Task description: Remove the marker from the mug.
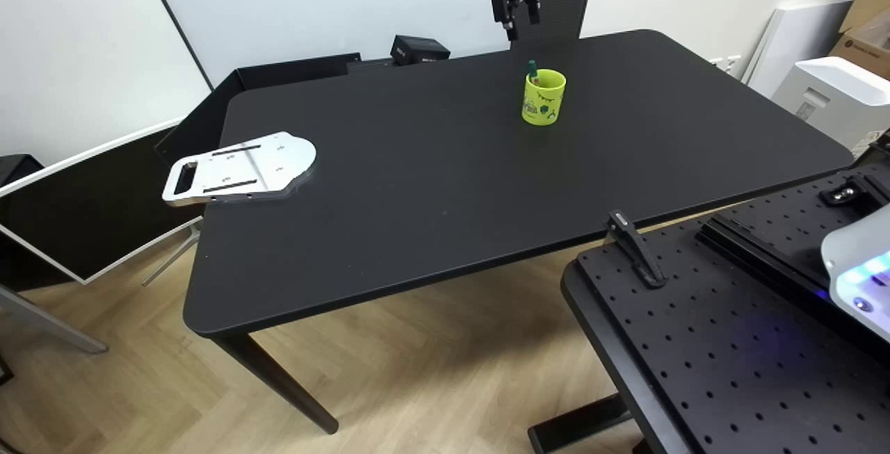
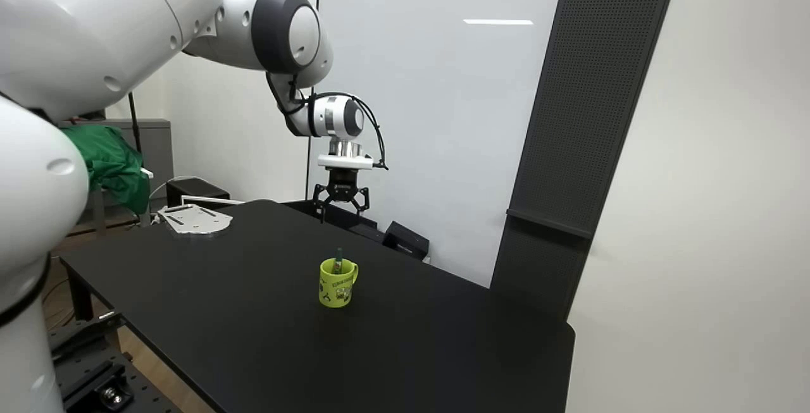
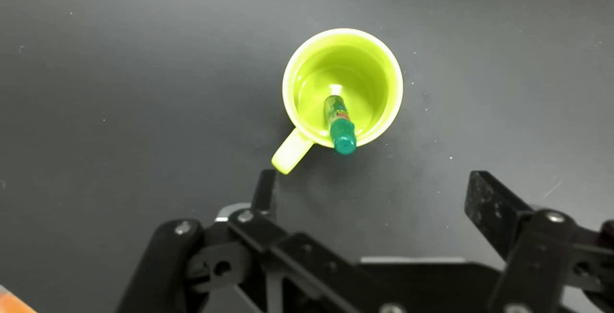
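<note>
I see my black jointed gripper (image 3: 373, 174), fingers (image 3: 494, 212) wide. A slim green marker (image 3: 341, 128) leans (top protruding) in the yellow-green cylindrical mug (image 2: 336, 289).

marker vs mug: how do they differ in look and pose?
The marker is slim and mostly dark green; the mug is much wider and bright yellow-green. The marker leans inside the mug; the mug stands upright on the black table. Shared: both are roughly cylindrical.
</note>
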### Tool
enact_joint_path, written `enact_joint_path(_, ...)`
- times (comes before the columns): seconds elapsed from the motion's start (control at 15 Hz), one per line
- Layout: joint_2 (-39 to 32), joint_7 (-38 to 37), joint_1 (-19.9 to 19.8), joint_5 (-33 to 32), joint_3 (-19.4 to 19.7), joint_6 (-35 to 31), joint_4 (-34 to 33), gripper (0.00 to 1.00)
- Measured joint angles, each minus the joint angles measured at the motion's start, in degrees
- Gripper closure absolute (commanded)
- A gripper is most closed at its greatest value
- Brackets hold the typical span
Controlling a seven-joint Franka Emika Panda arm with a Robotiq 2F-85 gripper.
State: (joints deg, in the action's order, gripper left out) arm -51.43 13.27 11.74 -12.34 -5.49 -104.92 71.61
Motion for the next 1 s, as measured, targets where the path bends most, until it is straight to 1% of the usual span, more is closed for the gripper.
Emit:
enact_joint_path(0.6,-1.00,2.57,-0.24,-0.11,0.12,0.69,0.00,0.00)
enact_joint_path(1.0,-1.00,3.03,-0.24,-0.20,0.21,1.15,0.00,0.00)
